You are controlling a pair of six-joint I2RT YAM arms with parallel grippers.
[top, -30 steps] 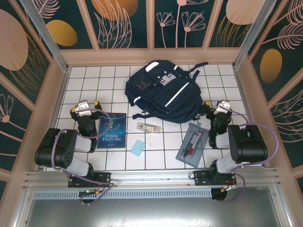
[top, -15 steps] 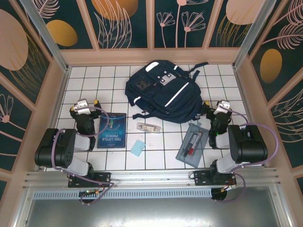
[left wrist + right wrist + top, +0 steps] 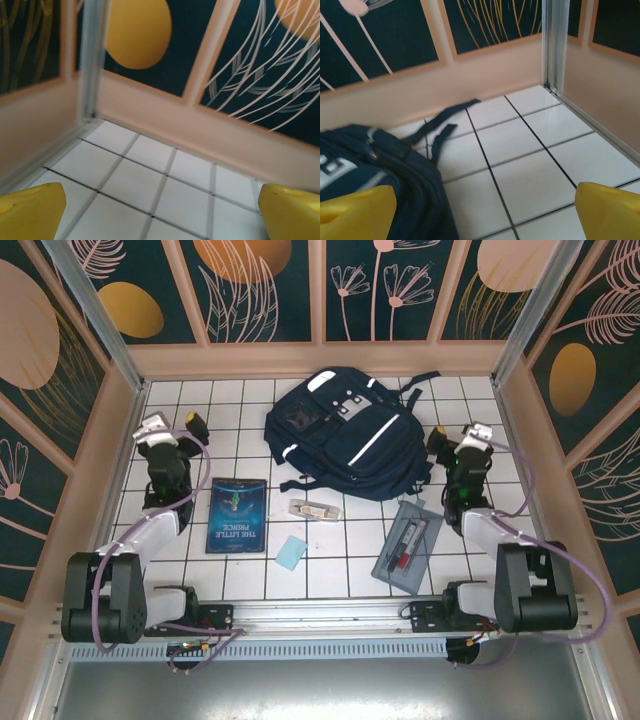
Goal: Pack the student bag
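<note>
At my right fingertips: my right gripper (image 3: 482,215) has its yellow fingers spread wide, with nothing between them and only white tile beneath.
Beside that hand: the large navy-blue fabric backpack with white reflective stripes (image 3: 375,170) lies just beside me, at my nine o'clock from overhead. Its dark straps (image 3: 445,131) trail over the tile toward the back wall.
Left hand: my left gripper (image 3: 160,215) is just as wide and empty. It faces the far left corner, well apart from the backpack at its three o'clock.
Bag's place: it lies flat toward twelve o'clock on the white tiled table (image 3: 230,390). I cannot tell whether any zip is open.
Things outside it: a blue paperback book (image 3: 236,515) at the bag's seven o'clock, a small pale clear-cased item (image 3: 315,509) at six, a light-blue square pad (image 3: 292,553) nearer me, and a flat grey transparent pencil case (image 3: 406,545) at five.
Risk, sliding: the fabric is soft and the tile slick, so I judge a one-handed tug would drag the bag over the loose items instead of opening it.
Risk, snagging: my right fingers could catch a strap rather than a zip pull.
Risk, reach: my left hand is far off, so bracing the bag may come late.
</note>
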